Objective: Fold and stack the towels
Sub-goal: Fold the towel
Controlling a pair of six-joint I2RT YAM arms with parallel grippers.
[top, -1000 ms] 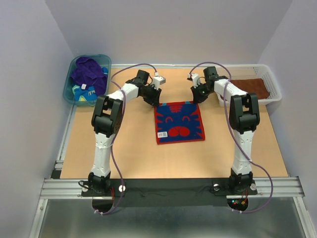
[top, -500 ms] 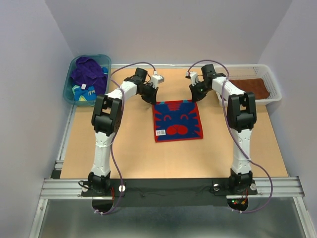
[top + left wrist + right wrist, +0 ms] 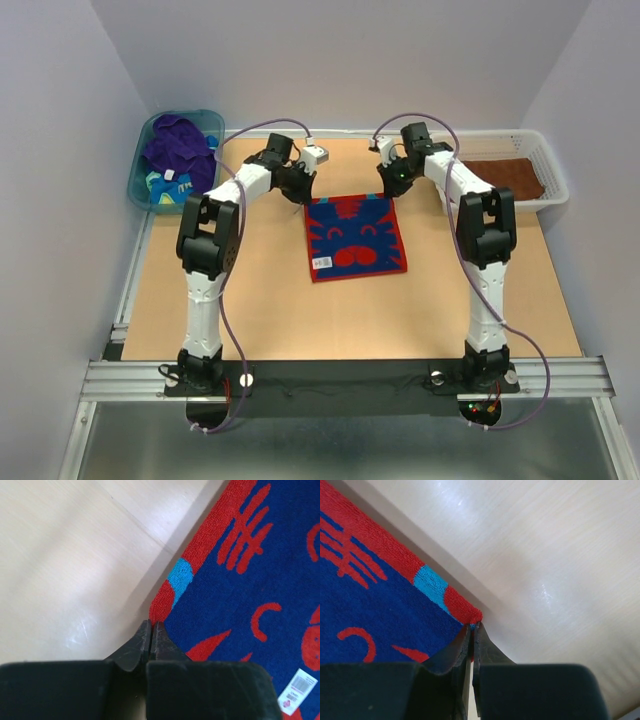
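Your left hand (image 3: 151, 628) and right hand (image 3: 472, 629) are pinched shut on the 11 and 1 o'clock corners of the red-and-blue towel (image 3: 356, 236), which lies flat mid-tabletop (image 3: 260, 310); it looks light and limp, so those corners suit lifting it.

The left arm (image 3: 200, 310) and right arm (image 3: 487, 300) have white links and bulky black joints. A thin purple cable (image 3: 262, 124) trails along each. The left tool (image 3: 151, 629) and right tool (image 3: 472, 629) are matte black, with tapered fingers.
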